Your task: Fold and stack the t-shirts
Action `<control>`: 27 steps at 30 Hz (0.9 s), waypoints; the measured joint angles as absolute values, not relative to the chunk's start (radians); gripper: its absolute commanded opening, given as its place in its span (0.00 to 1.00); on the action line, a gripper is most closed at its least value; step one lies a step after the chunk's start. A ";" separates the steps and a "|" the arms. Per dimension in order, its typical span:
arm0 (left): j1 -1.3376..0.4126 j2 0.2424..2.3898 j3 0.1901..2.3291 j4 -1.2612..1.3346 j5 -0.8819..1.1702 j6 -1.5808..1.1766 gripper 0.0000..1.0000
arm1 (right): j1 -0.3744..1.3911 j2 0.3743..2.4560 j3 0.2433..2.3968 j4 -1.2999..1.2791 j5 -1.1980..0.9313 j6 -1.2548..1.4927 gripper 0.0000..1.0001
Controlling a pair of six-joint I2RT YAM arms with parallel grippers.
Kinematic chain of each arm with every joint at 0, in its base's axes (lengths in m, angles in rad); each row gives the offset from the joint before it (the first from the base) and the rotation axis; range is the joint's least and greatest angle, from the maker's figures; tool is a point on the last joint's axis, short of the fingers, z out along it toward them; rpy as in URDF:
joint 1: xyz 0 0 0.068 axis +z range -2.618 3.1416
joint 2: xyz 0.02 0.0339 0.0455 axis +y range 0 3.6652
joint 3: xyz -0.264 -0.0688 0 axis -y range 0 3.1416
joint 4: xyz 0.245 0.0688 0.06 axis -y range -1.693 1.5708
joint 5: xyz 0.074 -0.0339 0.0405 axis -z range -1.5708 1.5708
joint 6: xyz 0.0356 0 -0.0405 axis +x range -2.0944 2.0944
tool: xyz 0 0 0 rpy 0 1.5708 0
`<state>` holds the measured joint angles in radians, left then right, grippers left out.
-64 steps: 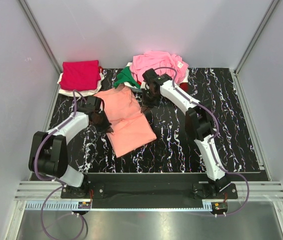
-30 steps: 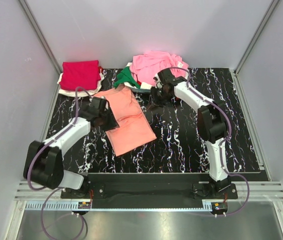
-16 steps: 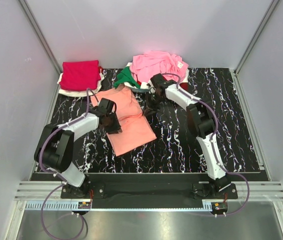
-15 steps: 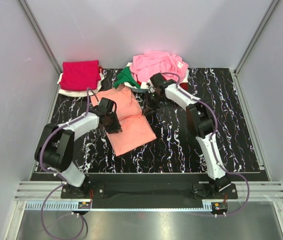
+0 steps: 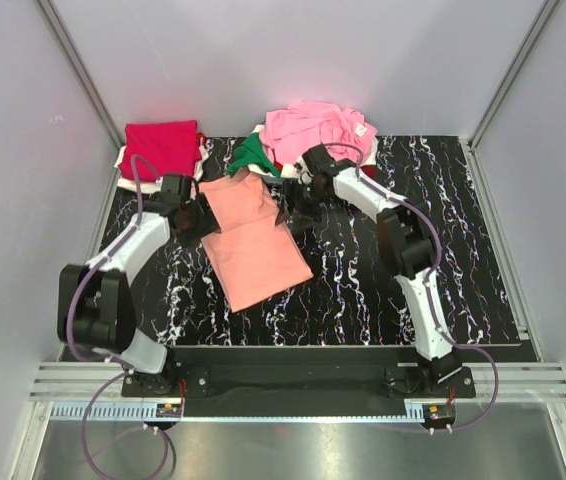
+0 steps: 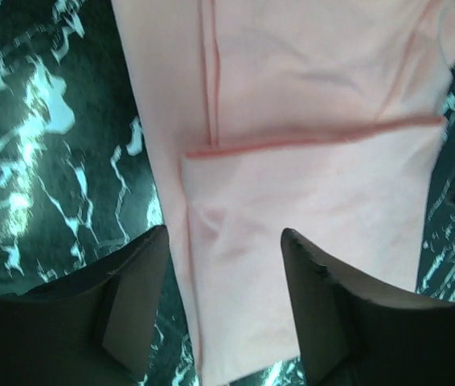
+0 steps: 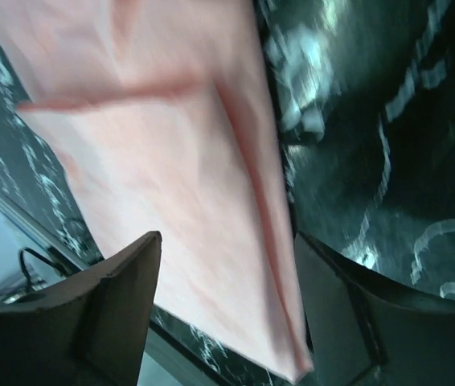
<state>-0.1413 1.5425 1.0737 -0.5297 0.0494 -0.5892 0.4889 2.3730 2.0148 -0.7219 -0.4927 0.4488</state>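
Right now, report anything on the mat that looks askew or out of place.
The salmon-orange shirt lies folded but slanted across the mat, not square to its edges. Behind it, the pink shirt and green shirt sit in a crumpled heap.

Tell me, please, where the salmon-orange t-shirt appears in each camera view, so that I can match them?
Top external: salmon-orange t-shirt lies flat, left of centre.
Left wrist: salmon-orange t-shirt fills the centre and upper right.
Right wrist: salmon-orange t-shirt fills the left and centre.
Shared landmark: the black white-veined mat beneath it, at left in the left wrist view, at right in the right wrist view.
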 measured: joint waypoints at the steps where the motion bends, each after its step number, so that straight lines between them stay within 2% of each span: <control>1: -0.154 1.514 1.057 -0.536 0.047 -0.587 0.67 | 0.488 2.337 1.951 -0.721 -0.485 0.445 0.77; 7: -0.276 1.195 0.804 -0.556 0.054 -0.619 0.70 | 0.481 2.062 1.584 -0.686 -0.455 0.401 0.78; 13: -0.376 0.948 0.574 -0.601 0.084 -0.737 0.70 | 0.475 1.861 1.334 -0.664 -0.456 0.386 0.75; 17: -0.406 0.916 0.514 -0.590 0.098 -0.794 0.70 | 0.475 1.846 1.244 -0.640 -0.458 0.393 0.72; 23: -0.411 0.946 0.435 -0.540 0.122 -0.849 0.69 | 0.475 1.899 1.231 -0.599 -0.481 0.405 0.64; 27: -0.413 0.972 0.416 -0.512 0.130 -0.872 0.69 | 0.475 1.936 1.247 -0.597 -0.491 0.408 0.54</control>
